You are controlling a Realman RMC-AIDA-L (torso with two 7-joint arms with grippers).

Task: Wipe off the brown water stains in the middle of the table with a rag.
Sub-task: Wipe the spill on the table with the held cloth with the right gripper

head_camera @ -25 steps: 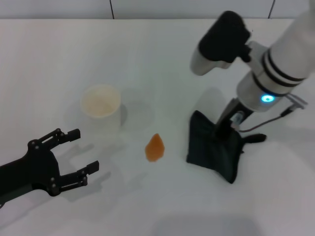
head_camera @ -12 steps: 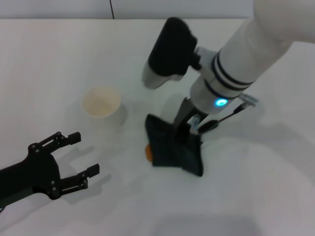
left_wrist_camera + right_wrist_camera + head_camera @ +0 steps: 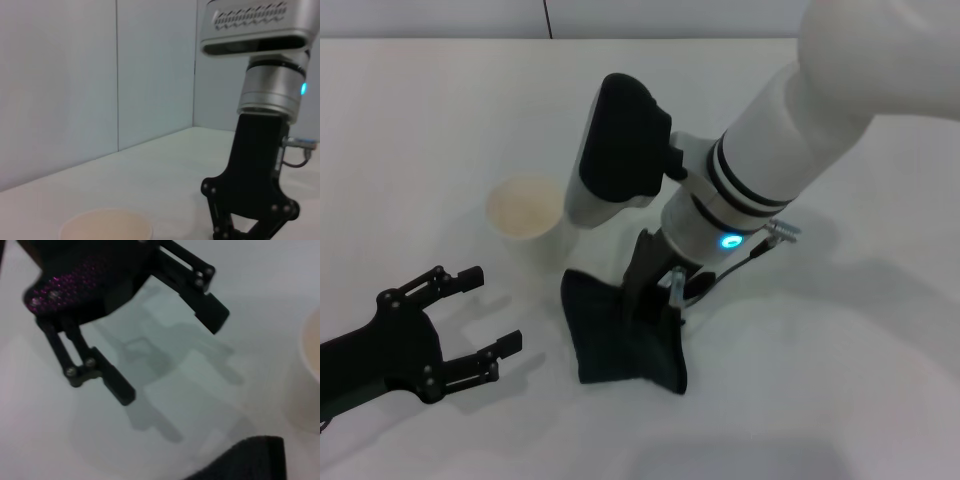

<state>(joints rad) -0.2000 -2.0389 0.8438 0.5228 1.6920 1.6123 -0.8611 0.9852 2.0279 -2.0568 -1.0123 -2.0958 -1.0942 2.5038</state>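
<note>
Resting low over the near left part of the counter [image 3: 410, 130], the left gripper [image 3: 485, 315] is idle with its fingers [image 3: 470, 272] spread apart and grasping nothing. Just beyond it, mid-counter, the right gripper [image 3: 658, 300] has its fingers clenched on the rag [image 3: 620, 340], holding it bunched up on the surface; no brown stain shows around it. Farther back stands a paper cup [image 3: 525, 210], near the rag's far left

Probably a robot test lab: a bare white table [image 3: 420, 120] against plain panelled walls [image 3: 75, 75].
</note>
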